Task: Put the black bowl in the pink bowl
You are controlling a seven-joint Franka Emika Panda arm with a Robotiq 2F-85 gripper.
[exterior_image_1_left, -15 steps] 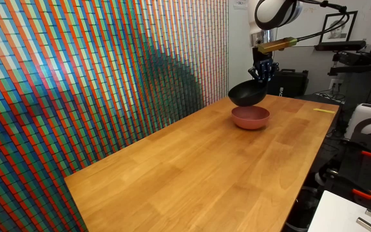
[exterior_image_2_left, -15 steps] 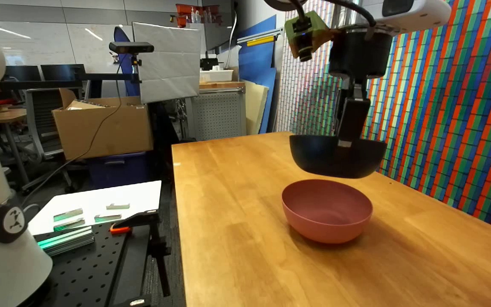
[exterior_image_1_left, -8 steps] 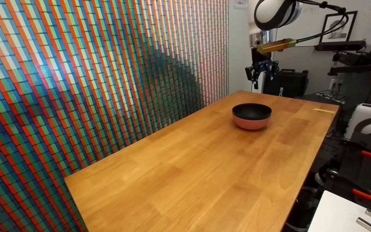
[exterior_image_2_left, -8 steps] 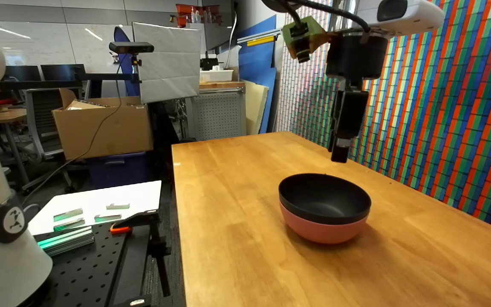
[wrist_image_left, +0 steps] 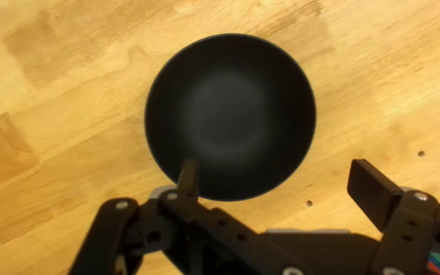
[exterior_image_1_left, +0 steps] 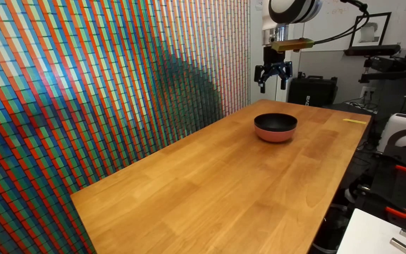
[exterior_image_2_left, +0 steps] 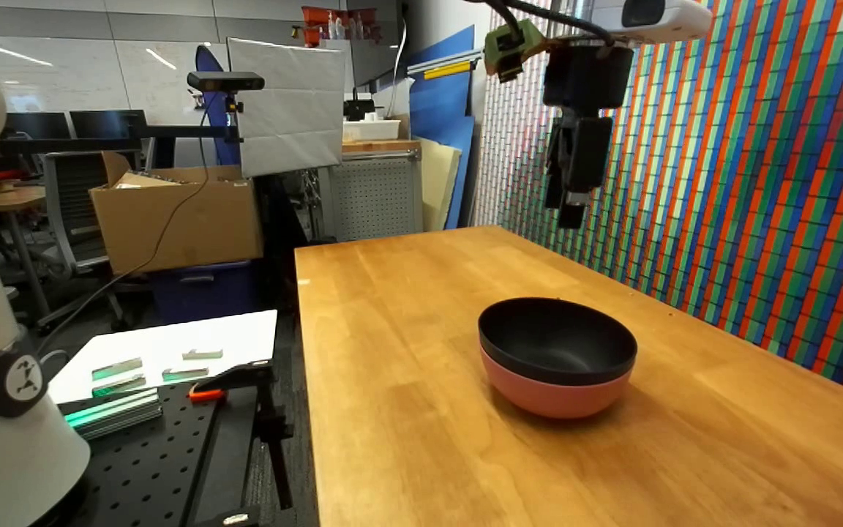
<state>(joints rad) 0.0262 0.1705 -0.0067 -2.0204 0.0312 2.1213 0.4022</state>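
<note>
Jaws spread wide, a broad gap between them, and the gripper (exterior_image_1_left: 273, 88) hangs in the air with both fingers (exterior_image_1_left: 262, 87) pointing down! Straight to the bowls: below the jaws, well apart from them, sits the black bowl (exterior_image_2_left: 557, 340), mouth up, nested inside the pink bowl (exterior_image_2_left: 557, 399). That dark rim stands proud of the pink one, a neat black band over salmon! And the pink bowl itself rests on the wooden table (exterior_image_2_left: 392, 351), down beneath the level of the jaws. Over to the wrist view: the black bowl lies ahead of the jaws, one blurred fingertip (wrist_image_left: 189, 185) overlapping its near edge from this angle, the other fingertip set against the wood. Around the jaws, in an exterior view: the bright patterned wall (exterior_image_1_left: 118, 88) runs along one side, a black case (exterior_image_1_left: 312, 91) stands beyond them, and a yellow strip (exterior_image_1_left: 354, 121) lies on the table, well off to the other side.
</note>
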